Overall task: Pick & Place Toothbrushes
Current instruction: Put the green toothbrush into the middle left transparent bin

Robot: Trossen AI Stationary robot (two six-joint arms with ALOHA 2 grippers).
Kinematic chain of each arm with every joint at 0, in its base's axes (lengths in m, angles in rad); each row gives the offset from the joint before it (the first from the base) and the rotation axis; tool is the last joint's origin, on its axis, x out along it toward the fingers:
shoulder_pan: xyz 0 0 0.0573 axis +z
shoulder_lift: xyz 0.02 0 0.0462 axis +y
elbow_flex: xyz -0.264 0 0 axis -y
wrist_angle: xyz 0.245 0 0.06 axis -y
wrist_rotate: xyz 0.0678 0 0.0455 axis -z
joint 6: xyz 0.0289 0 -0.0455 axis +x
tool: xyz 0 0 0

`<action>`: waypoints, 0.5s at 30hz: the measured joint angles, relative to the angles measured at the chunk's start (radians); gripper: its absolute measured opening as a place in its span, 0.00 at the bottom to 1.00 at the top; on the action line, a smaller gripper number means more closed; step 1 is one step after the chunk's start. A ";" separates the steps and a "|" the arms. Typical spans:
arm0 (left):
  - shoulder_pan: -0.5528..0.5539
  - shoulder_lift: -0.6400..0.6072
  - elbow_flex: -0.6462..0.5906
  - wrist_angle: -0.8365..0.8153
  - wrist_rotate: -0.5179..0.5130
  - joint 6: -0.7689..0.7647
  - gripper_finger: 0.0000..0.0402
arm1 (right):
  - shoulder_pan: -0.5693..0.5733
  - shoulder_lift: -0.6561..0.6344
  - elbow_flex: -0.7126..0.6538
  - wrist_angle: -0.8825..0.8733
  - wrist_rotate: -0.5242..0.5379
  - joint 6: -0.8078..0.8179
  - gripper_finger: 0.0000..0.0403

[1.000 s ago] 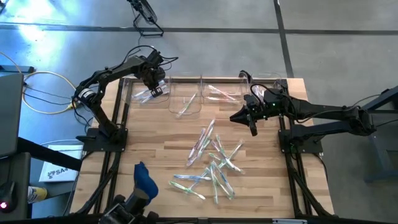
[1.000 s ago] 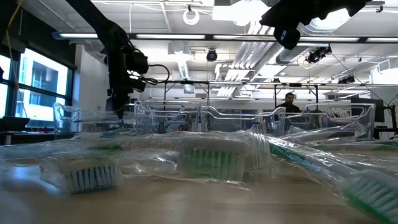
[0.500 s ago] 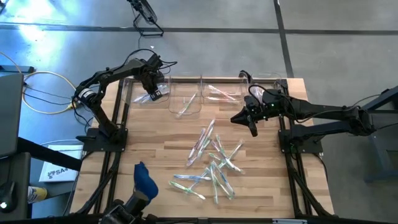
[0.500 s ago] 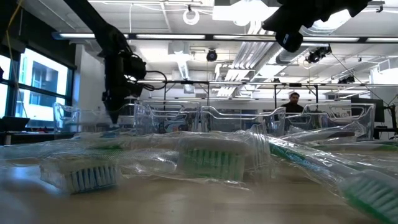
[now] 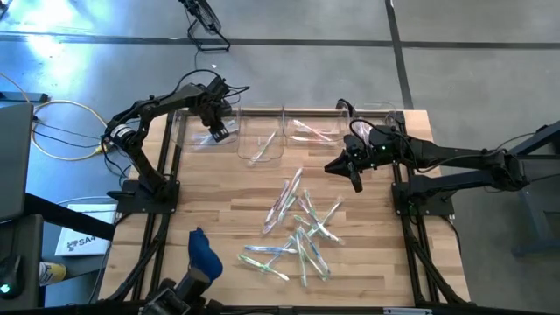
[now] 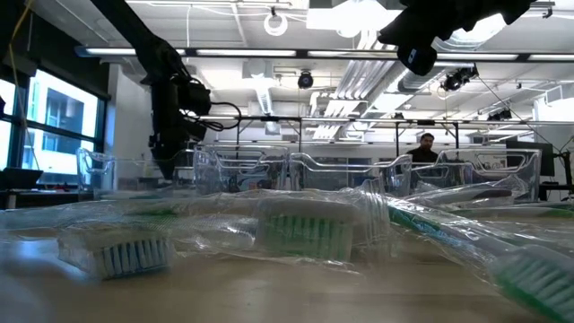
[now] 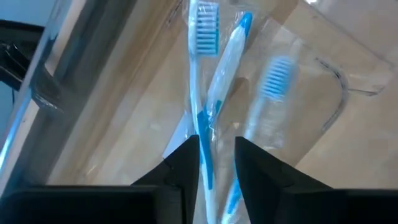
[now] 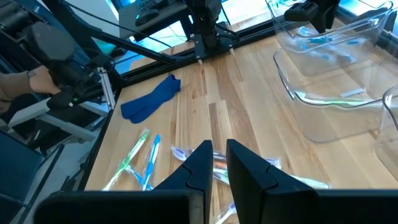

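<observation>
Between left gripper fingers: blue toothbrushes.

I see the left gripper with jaws slightly parted over blue toothbrushes in clear wrappers, lying inside a clear plastic bin on the wooden tabletop.

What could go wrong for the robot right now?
The left gripper hangs over the far-left clear bin with blue toothbrushes under its parted fingers; one wrapper could cling to a finger and get lifted back out. The pile of toothbrushes on the table is tangled and glossy, so the right gripper might grab two at once or slip off.
</observation>
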 joint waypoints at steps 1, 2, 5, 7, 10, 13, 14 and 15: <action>0.000 0.000 0.000 0.005 0.000 0.006 0.26 | 0.000 0.000 0.000 0.000 0.000 0.000 0.10; 0.000 0.000 0.000 0.013 0.002 0.015 0.26 | 0.000 0.000 0.000 0.000 0.000 0.000 0.10; 0.000 0.000 0.013 0.001 0.007 0.036 0.26 | 0.000 0.000 0.000 0.000 0.000 0.000 0.10; 0.000 0.000 0.030 -0.009 0.008 0.037 0.26 | 0.000 0.000 0.000 0.000 0.000 0.000 0.10; -0.008 0.000 0.053 -0.050 0.016 0.017 0.26 | 0.000 0.000 0.000 0.001 0.000 0.000 0.10; -0.014 -0.007 0.069 -0.049 0.038 0.016 0.26 | 0.000 0.000 0.000 0.001 0.000 0.000 0.10; -0.017 -0.014 0.072 -0.055 0.041 0.017 0.26 | 0.000 0.000 0.000 0.001 0.000 0.000 0.10; -0.027 -0.024 0.074 -0.054 0.043 0.024 0.26 | 0.000 0.000 0.000 0.001 0.000 0.000 0.10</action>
